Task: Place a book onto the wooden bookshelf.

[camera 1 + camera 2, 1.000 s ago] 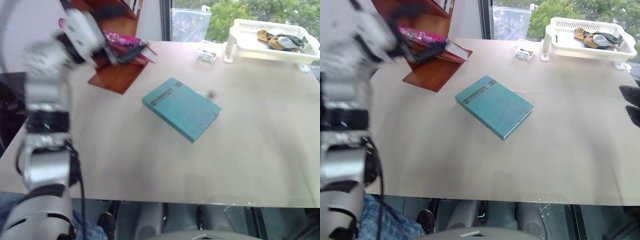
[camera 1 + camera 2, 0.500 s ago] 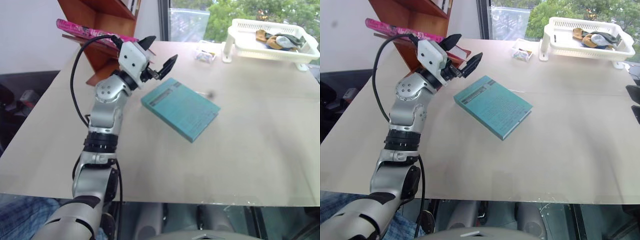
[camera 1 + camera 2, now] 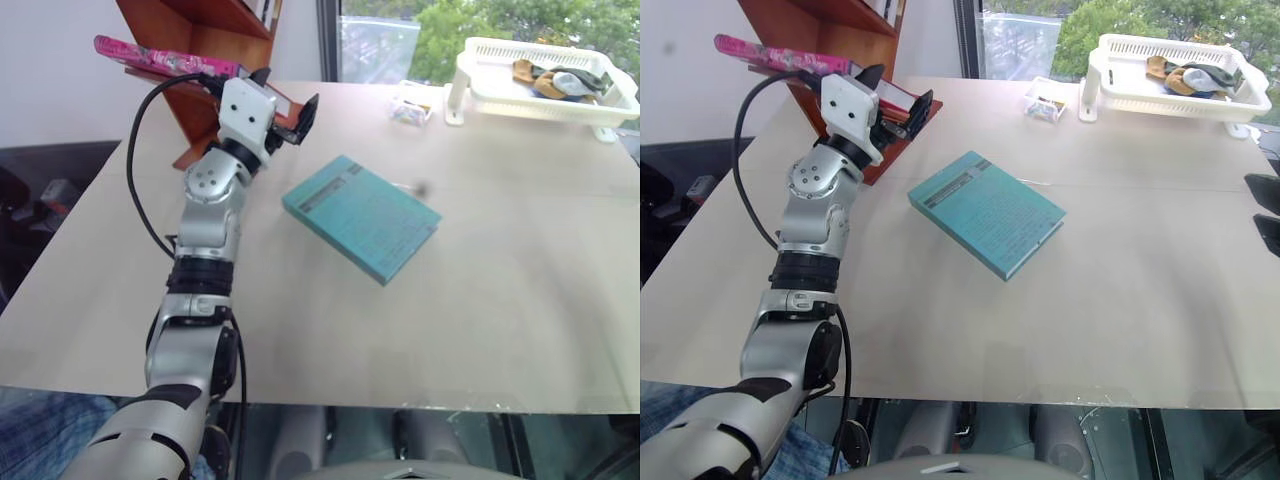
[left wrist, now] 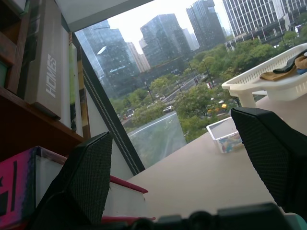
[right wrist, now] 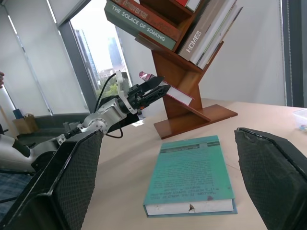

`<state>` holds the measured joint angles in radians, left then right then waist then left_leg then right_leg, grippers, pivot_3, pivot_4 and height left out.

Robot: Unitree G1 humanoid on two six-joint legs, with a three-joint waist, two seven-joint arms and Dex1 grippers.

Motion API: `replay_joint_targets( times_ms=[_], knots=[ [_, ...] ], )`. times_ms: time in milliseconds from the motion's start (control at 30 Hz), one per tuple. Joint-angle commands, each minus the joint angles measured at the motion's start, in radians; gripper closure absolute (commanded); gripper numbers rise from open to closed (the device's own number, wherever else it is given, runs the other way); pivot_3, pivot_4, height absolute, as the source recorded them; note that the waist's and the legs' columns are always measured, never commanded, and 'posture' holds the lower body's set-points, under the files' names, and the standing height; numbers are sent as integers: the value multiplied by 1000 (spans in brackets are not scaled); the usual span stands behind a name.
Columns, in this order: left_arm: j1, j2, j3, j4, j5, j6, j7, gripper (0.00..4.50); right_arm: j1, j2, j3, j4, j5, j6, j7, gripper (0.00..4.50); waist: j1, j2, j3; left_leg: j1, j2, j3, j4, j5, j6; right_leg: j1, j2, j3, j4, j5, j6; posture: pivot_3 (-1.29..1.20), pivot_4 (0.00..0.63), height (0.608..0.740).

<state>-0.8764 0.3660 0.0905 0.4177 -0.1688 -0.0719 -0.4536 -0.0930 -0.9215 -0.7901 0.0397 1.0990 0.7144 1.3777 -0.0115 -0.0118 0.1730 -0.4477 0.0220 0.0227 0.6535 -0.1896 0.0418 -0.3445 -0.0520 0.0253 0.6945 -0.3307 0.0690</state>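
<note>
- Book [image 3: 165, 60], magenta, lies on a slanted lower board of the wooden bookshelf [image 3: 200, 25] at the far left, one end jutting out past the board's left edge.
- Judging by that, placing looks nearly done; the next move probably calls for nudging it fully in or backing away cleanly.
- Left gripper [image 3: 288, 102] is raised just right of the book's near end, jaws wide apart, holding nothing.
- Teal book [image 3: 360, 216] lies flat mid-table.
- Right gripper [image 5: 168, 182] is spread, empty.

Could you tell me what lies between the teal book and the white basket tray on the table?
A small clear box between teal book and white basket tray, in the right eye view.
</note>
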Motion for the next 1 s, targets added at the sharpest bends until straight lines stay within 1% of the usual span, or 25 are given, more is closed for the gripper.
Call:
replay_joint_targets(
  times_ms=[33, 100, 167, 200, 267, 367, 467, 533, 633, 667, 733, 767, 867, 1000],
  knots=[
    [-18, 6, 19, -36, -12, -5, 0, 55, 5, 0, -31, -36, 11, -13, -7, 0, 0, 0, 0, 0, 0, 0, 0, 0, 0, 0, 0, 0, 0, 0, 0, 0, 150, 740],
    [-2, 10, 18, -76, -38, 19, -34, 55, 12, 3, -36, -42, 14, -12, -10, 0, 1, 0, 0, 0, 0, 0, 0, 0, 0, 0, 0, 0, 0, 0, 0, 0, 150, 740],
    [35, 27, 7, -148, -78, 64, -101, 55, 21, 6, -43, -51, 17, -11, -15, 0, 2, 0, 0, 0, 0, 0, 0, 0, 0, 0, 0, 0, 0, 0, 0, 0, 150, 740],
    [63, 46, 1, -192, -96, 106, -133, 55, 26, 8, -43, -52, 16, -11, -18, 0, 1, 0, 0, 0, 0, 0, 0, 0, 0, 0, 0, 0, -1, 0, 0, 0, 150, 740],
    [116, 74, 28, -271, -161, 225, -158, 55, 41, 16, -35, -57, 2, -17, -26, 0, -2, 0, 0, 0, 0, 0, -1, 0, 0, 0, 0, 0, -1, 0, 0, 0, 150, 740],
    [210, 128, 59, -366, -239, 350, -205, 55, 83, 27, -18, -70, 1, -4, -14, 0, -2, 0, 0, 0, 1, 0, -2, 0, 0, 0, 0, 0, -1, 0, 0, 0, 150, 740],
    [377, 237, 44, -493, -266, 515, -258, 55, 154, 25, 17, -46, -86, -47, -2, 0, -3, 0, 0, 1, 0, 0, -2, 0, 0, 0, 0, 0, -1, 0, 0, 0, 150, 740],
    [484, 272, 50, -561, -279, 569, -263, 55, 193, 24, 54, 0, -178, -107, -13, 0, -2, 0, 0, 1, 0, 0, -3, 0, 0, 0, -1, 1, -2, 0, 0, 0, 150, 740],
    [631, 292, 65, -616, -240, 541, -246, 55, 218, 47, 105, 97, -322, -257, -28, 0, 5, 0, 0, 1, 0, 0, -2, 0, 0, 0, -3, 0, -2, 0, -1, 0, 150, 740],
    [677, 294, 77, -621, -240, 540, -246, 55, 216, 55, 111, 122, -346, -290, -35, 0, 6, 0, 0, 1, 0, 0, -2, 0, 0, 0, -3, 0, -3, 0, -1, 0, 150, 740],
    [772, 288, 108, -624, -253, 500, -274, 55, 224, 63, 113, 139, -353, -296, -34, 0, 5, 1, 0, 1, 0, 1, -3, 0, 0, 0, -4, 0, -2, 0, -1, 0, 150, 740],
    [813, 281, 124, -622, -265, 486, -285, 55, 232, 66, 115, 145, -365, -310, -30, 0, 3, 1, -1, 1, 0, 1, -3, 0, 0, 0, -8, 0, -2, -1, -1, 0, 150, 740],
    [895, 272, 146, -615, -259, 446, -297, 55, 250, 64, 140, 193, -446, -416, -18, 0, 2, 1, -1, 2, 0, 0, -5, 0, 0, 0, -10, 1, -3, -1, -2, 0, 150, 740],
    [924, 267, 154, -594, -258, 415, -302, 55, 240, 59, 161, 269, -496, -491, -8, 0, 4, 1, -1, 1, 0, 0, -6, -1, -1, 0, -13, 2, -7, 0, -2, 0, 150, 740]
  ],
)
